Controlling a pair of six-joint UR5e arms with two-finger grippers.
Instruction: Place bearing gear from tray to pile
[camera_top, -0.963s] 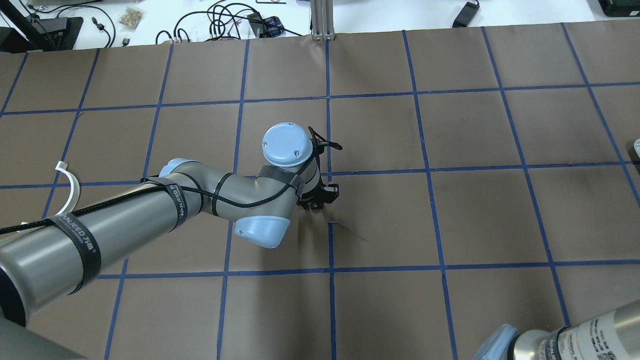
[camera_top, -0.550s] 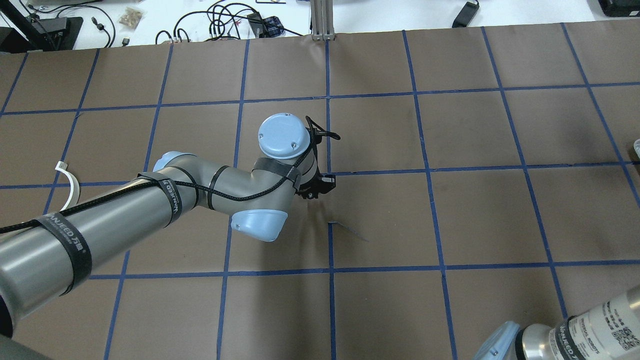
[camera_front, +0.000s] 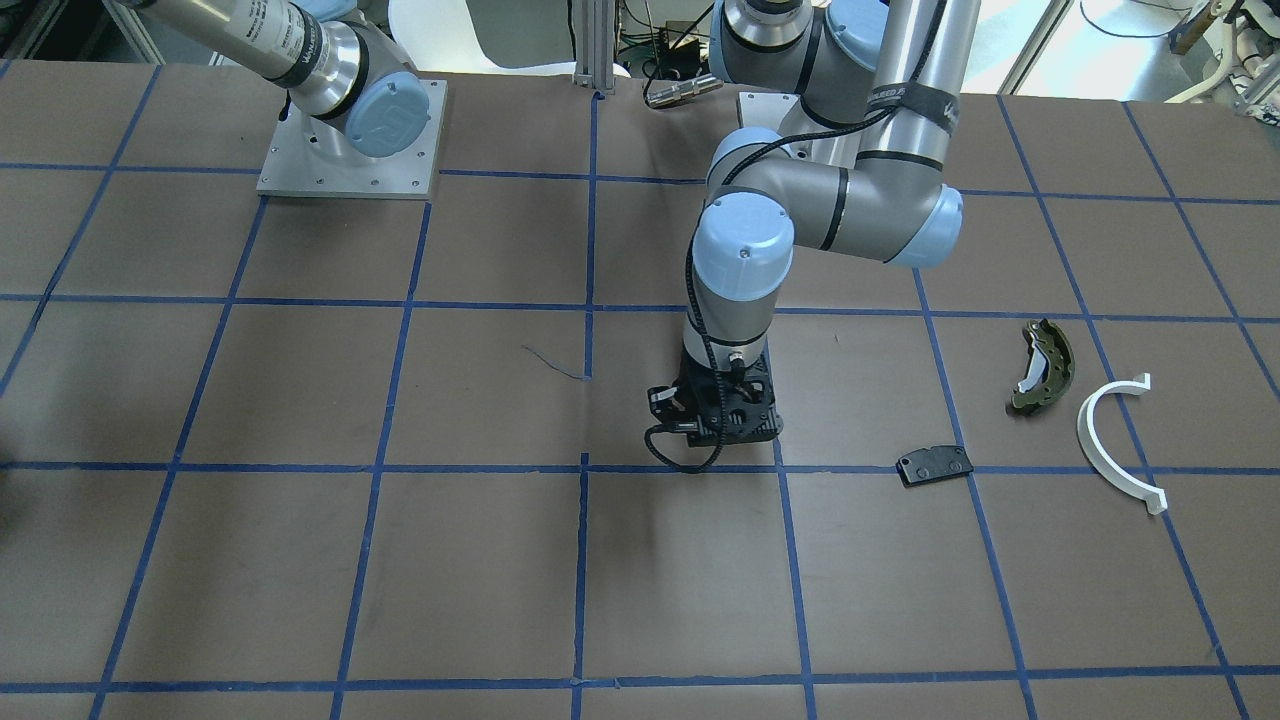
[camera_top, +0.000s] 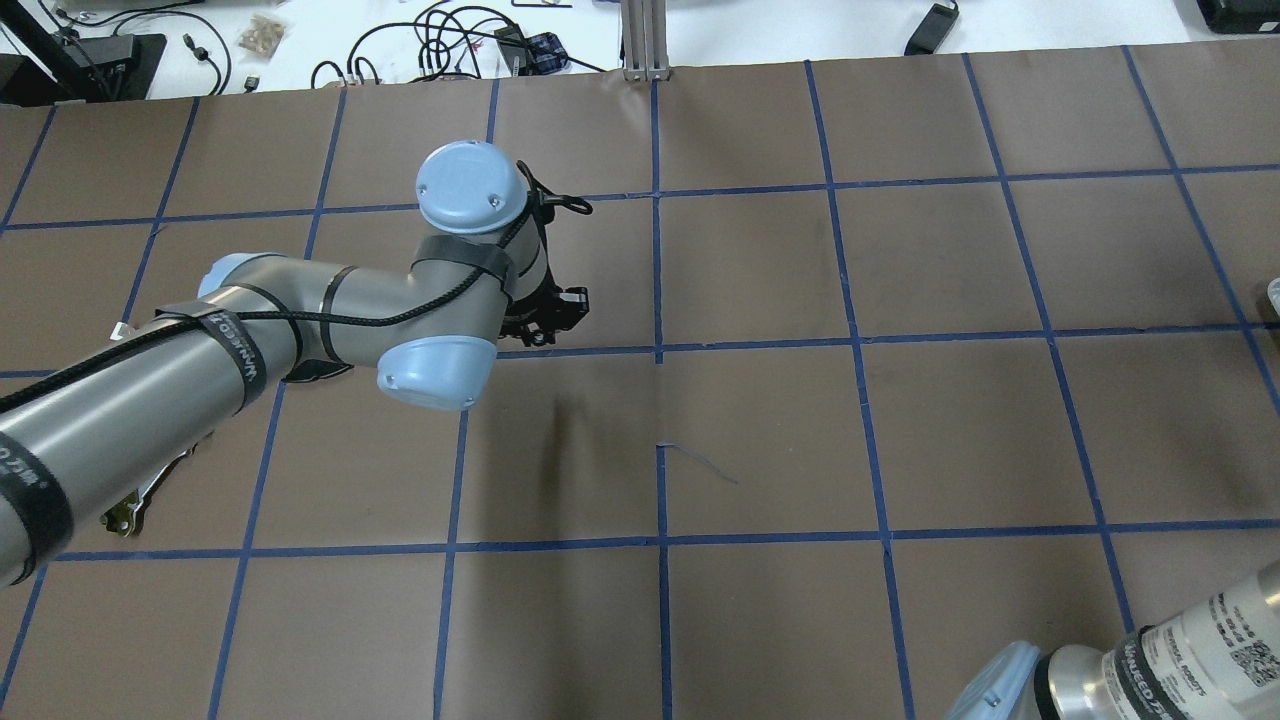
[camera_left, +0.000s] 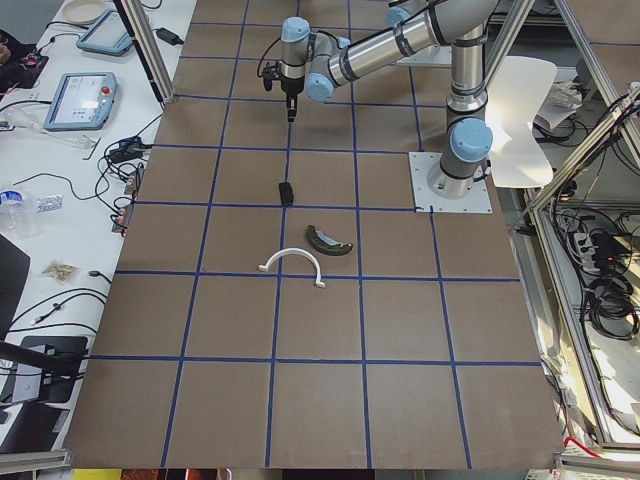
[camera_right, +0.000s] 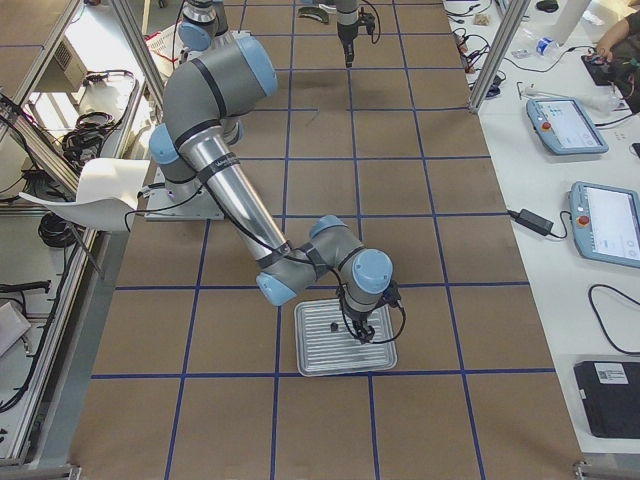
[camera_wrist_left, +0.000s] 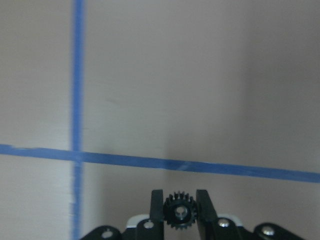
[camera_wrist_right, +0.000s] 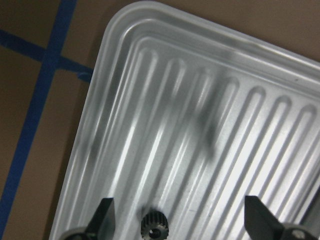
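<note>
Leftward lies the pile (camera_front: 1056, 368): brake shoe (camera_front: 1050, 350), white arc (camera_front: 1086, 432), black plate (camera_front: 934, 465). Mid-table, the left gripper (camera_wrist_left: 179, 196) clamps the bearing gear (camera_wrist_left: 180, 214); it should travel over beside the plate, lower, then release gently. Rightward, the right gripper (camera_wrist_right: 182, 216) hangs spread above a second gear (camera_wrist_right: 153, 226) on the tray (camera_wrist_right: 200, 100).

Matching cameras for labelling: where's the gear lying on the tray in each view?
Front-facing: not in it.
Overhead: not in it.
Exterior left: not in it.
Exterior right: gear low centre, on the tray, beside the right gripper.
Left wrist: not in it; clamped gear instead.
Right wrist: bottom edge, between the fingers.
Shared landmark: the tray.
</note>
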